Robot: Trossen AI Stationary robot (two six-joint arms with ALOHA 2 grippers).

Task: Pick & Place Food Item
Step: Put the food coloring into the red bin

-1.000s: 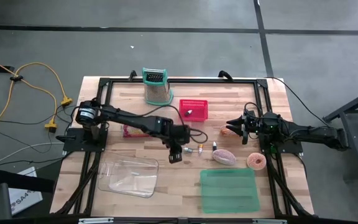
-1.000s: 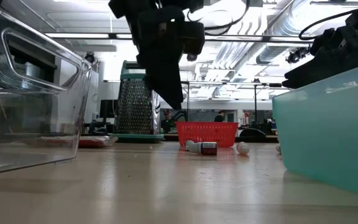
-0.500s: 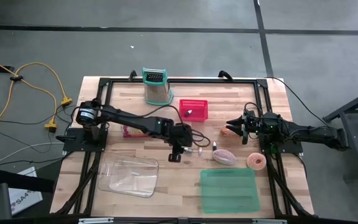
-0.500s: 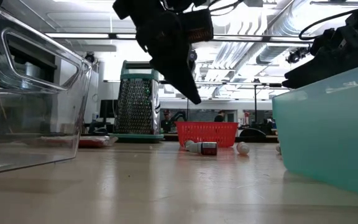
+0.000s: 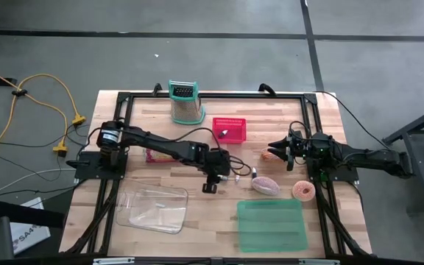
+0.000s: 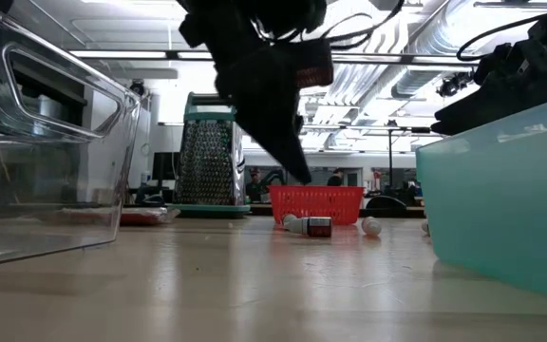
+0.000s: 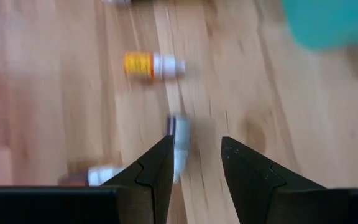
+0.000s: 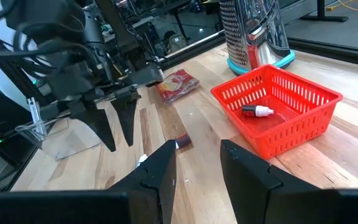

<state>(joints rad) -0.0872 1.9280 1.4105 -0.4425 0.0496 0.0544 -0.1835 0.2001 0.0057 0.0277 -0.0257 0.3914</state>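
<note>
A pink oval food item (image 5: pixel 266 185) and a round doughnut-like piece (image 5: pixel 302 190) lie on the wooden table right of centre, beside the green tray (image 5: pixel 271 224). My left gripper (image 5: pixel 210 186) hangs open above the table's middle, pointing steeply down, with nothing between its fingers (image 7: pixel 194 140). It is just left of some small bottles (image 5: pixel 232 177); one bottle (image 7: pixel 179 133) shows right beyond its fingertips. My right gripper (image 5: pixel 272 153) waits open at the table's right, pointing level toward the middle (image 8: pixel 196 148).
A red basket (image 5: pixel 229 129) holding a small dropper bottle (image 8: pixel 257 111) stands at the far middle, with a metal grater (image 5: pixel 185 103) to its left. A red packet (image 5: pixel 153 154) lies near the left arm, and a clear container (image 5: pixel 153 208) sits near the front left.
My left gripper has gone a little toward the table's right edge and down, toward the small bottles. It has rolled about its own pointing line and stays open.
</note>
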